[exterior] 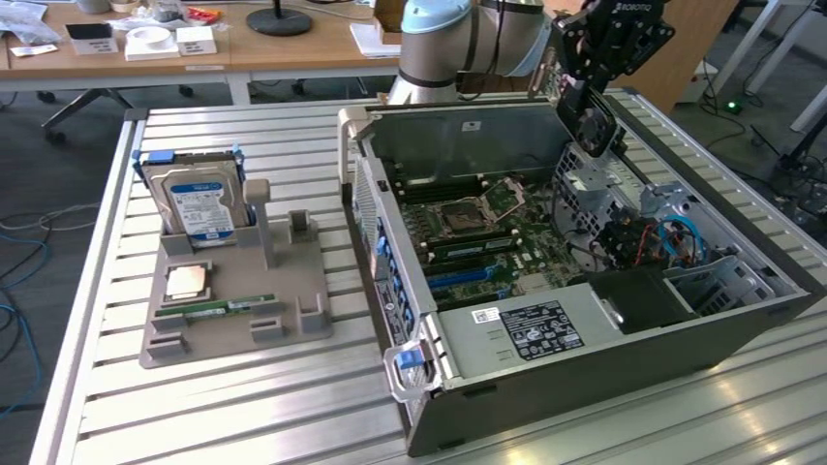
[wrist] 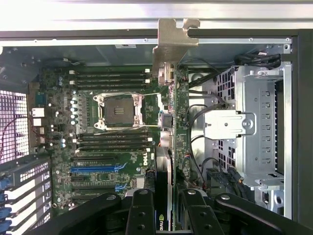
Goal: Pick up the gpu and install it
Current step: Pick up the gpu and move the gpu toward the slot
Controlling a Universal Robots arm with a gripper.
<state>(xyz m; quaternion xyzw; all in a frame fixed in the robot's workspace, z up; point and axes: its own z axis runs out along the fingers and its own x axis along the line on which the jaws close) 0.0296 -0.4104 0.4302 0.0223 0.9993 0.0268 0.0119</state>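
The hand (wrist: 167,198) is closed partway on the gpu (wrist: 168,161), gripping the card edge-on between its fingers. The card hangs above the open computer case (exterior: 621,358), over the motherboard (wrist: 127,161), at the case's far end. The case lies on the slatted desk (exterior: 259,407).

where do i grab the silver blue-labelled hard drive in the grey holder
Probably the free upper half, from straight above. The silver blue-labelled hard drive stands upright in the grey holder, its bottom in the slot; pinch the flat front and back faces.
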